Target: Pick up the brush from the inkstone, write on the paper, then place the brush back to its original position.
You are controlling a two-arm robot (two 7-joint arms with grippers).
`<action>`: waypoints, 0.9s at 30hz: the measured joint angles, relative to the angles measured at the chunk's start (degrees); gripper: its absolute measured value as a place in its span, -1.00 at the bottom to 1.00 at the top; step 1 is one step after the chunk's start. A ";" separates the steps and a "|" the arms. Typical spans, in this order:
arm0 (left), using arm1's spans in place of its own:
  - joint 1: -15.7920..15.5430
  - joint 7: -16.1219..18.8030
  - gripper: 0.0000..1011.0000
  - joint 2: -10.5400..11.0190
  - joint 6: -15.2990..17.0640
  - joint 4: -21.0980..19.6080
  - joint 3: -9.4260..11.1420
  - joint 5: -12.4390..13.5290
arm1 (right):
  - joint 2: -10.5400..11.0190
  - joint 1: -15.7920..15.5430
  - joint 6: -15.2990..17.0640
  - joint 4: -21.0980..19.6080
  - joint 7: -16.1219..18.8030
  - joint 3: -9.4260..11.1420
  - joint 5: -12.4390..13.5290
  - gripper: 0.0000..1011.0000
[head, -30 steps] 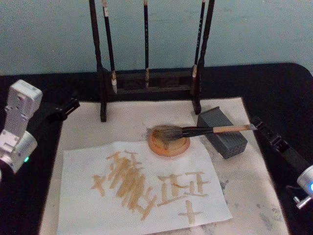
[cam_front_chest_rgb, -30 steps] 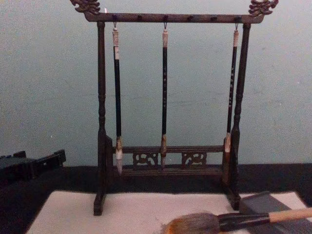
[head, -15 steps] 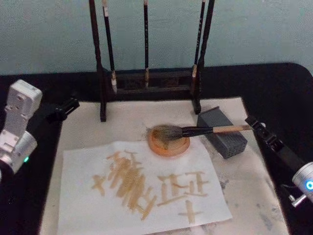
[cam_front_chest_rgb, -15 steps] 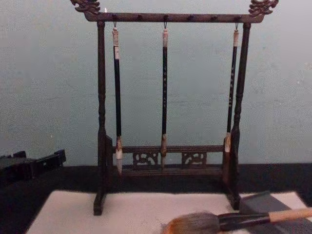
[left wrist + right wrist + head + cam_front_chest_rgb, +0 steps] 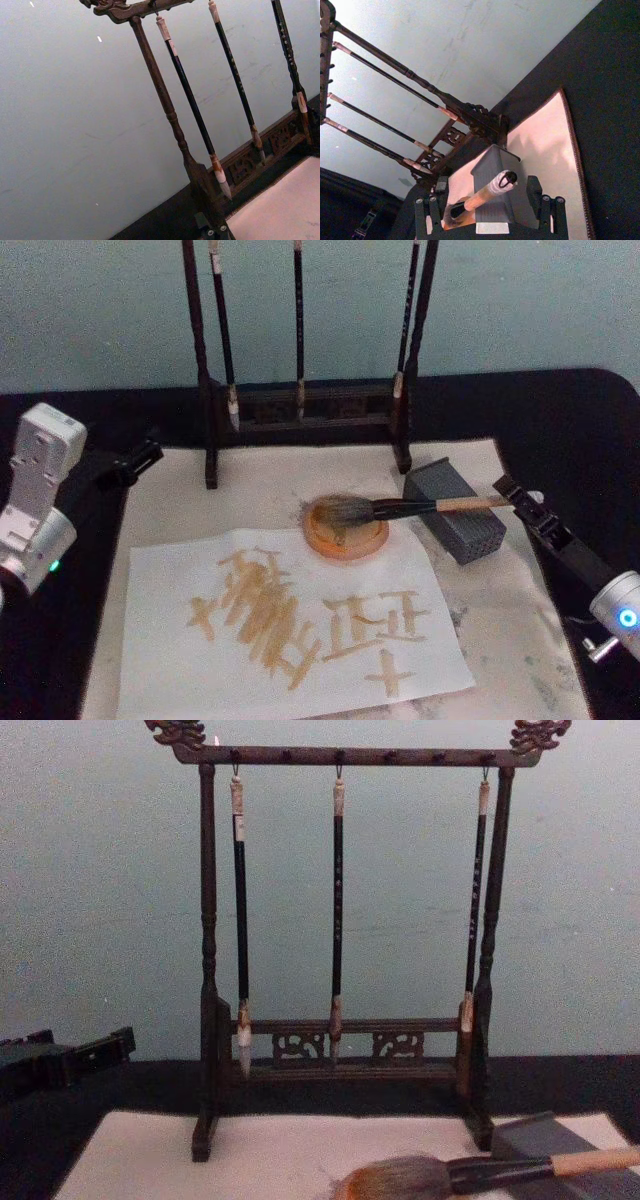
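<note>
One brush [image 5: 420, 506] on centre inkstone [image 5: 346, 540], right gripper [image 5: 506, 489] spread around its handle end, left gripper [image 5: 138, 456] far left, open and empty.

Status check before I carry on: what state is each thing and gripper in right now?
brush: lying, bristles on inkstone, handle across grey block
inkstone: flat on mat
paper: flat, tan strokes already on it
right gripper: open, straddling brush's handle end
left gripper: parked, far left
thin brushes: hanging on rack
</note>
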 joint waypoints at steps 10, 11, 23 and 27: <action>0.00 0.00 0.98 0.00 0.00 0.00 0.00 0.00 | 0.71 0.48 -0.54 0.21 0.20 -1.01 0.48 0.98; 0.00 0.00 0.98 0.00 0.00 0.00 0.00 0.00 | 0.70 0.47 -0.54 0.21 0.20 -1.00 0.48 0.98; 0.00 0.00 0.98 0.00 0.00 0.00 0.00 0.00 | 0.60 0.41 -0.53 0.20 0.25 -0.86 0.51 0.62; 0.00 0.00 0.98 0.00 0.00 0.00 0.00 0.00 | 0.58 0.39 -0.52 0.19 0.27 -0.83 0.51 0.40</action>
